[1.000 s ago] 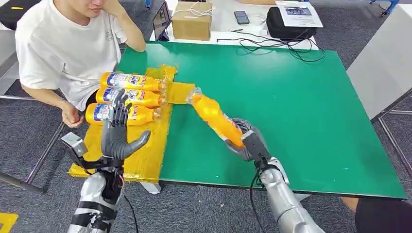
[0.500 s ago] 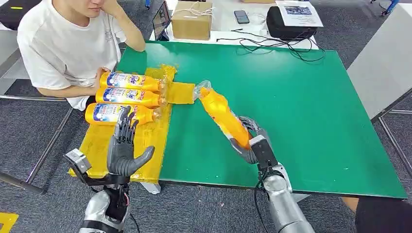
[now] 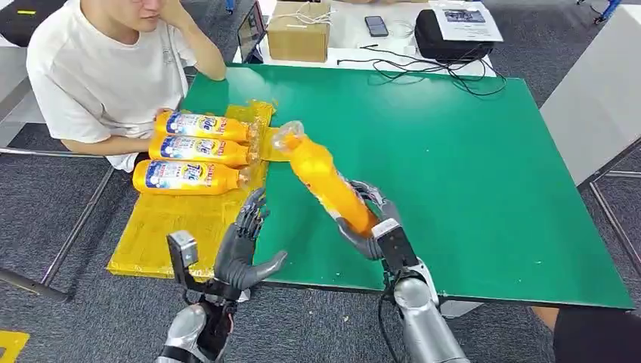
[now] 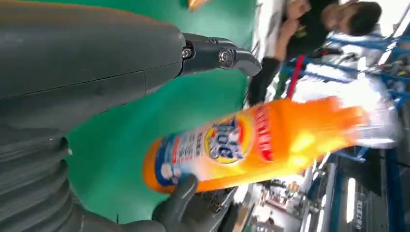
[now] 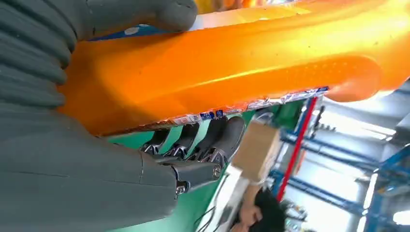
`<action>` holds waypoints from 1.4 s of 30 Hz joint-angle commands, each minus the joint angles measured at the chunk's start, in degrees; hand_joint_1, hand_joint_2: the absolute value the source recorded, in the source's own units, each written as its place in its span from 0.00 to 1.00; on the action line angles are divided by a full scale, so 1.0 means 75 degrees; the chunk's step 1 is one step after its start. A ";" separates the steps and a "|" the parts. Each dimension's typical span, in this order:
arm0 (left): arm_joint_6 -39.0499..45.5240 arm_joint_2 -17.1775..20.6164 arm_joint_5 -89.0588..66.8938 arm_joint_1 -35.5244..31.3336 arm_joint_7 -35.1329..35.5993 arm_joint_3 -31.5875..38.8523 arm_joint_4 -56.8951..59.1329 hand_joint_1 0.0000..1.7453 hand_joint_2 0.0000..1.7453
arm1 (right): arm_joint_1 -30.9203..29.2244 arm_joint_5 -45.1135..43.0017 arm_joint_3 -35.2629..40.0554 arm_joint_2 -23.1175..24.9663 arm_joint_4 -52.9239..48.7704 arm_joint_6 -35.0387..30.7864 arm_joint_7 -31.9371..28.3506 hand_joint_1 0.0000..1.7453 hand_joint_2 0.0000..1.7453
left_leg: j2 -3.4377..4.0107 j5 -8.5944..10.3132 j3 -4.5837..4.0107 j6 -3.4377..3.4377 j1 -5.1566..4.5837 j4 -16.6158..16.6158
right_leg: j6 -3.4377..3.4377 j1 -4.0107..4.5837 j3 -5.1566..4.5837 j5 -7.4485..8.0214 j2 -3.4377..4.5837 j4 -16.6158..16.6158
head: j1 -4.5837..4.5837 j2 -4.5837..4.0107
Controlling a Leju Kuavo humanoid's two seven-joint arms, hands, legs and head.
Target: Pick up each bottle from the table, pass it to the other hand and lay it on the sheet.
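The right hand (image 3: pixel 369 227) grips the base end of an orange bottle (image 3: pixel 323 178), thumb on one side and fingers (image 5: pixel 212 140) wrapped round the other, and holds it off the green table (image 3: pixel 469 166), tilted so that its clear cap end points toward about 10 o'clock in the head view. In the right wrist view the bottle's orange body crosses the hand, with the label edge showing along its underside. The left hand (image 3: pixel 243 248) is at about 8 o'clock from the held bottle, near the table's front edge, palm turned sideways toward the bottle, fingers spread and thumb out to the side, holding nothing; it is close to the bottle but apart from it. In the left wrist view the labelled bottle lies beyond that hand's open thumb (image 4: pixel 176 205) and fingers. At 10 o'clock from the left hand a yellow sheet (image 3: pixel 174 227) covers the table's left end, and three more orange bottles (image 3: pixel 193 150) lie on it side by side, caps pointing toward the table's middle, touching or nearly touching one another. A person in a white shirt (image 3: pixel 98 76) sits at the table's left far corner, one hand by the farthest lying bottle. Beyond the table's far edge stand a cardboard box (image 3: pixel 299 32), a phone (image 3: pixel 376 26), a black bag (image 3: pixel 446 38) and loose cables (image 3: pixel 423 69).
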 commanded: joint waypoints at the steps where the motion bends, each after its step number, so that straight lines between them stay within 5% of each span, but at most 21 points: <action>1: -0.0104 -0.0247 0.0321 -0.1316 0.0195 -0.0756 0.2159 0.00 1.00 | -0.0386 -0.0172 0.0928 0.0117 -0.0163 0.0177 0.0026 1.00 1.00 | -0.0015 -0.0026 0.0049 -0.0018 0.0015 0.0008 | -0.0019 0.0011 0.0053 -0.0024 0.0012 0.0004 | -0.0003 0.0000; 20: 0.0067 -0.0053 0.0498 -0.1369 -0.0358 -0.0934 0.0200 0.00 1.00 | -0.0211 -0.0086 0.1787 0.0179 0.0073 0.0395 -0.0018 1.00 1.00 | -0.0009 -0.0041 0.0057 -0.0025 0.0024 0.0020 | -0.0025 0.0020 0.0060 -0.0035 0.0024 0.0013 | 0.0000 0.0000; 42: 0.0354 -0.0011 0.0437 -0.1826 -0.0295 -0.0842 0.0662 0.00 1.00 | -0.0198 0.0079 0.2130 0.0258 0.0094 0.0306 -0.0052 1.00 1.00 | -0.0007 -0.0012 0.0022 -0.0012 0.0011 -0.0001 | -0.0013 0.0009 0.0025 -0.0010 0.0009 -0.0003 | 0.0000 0.0000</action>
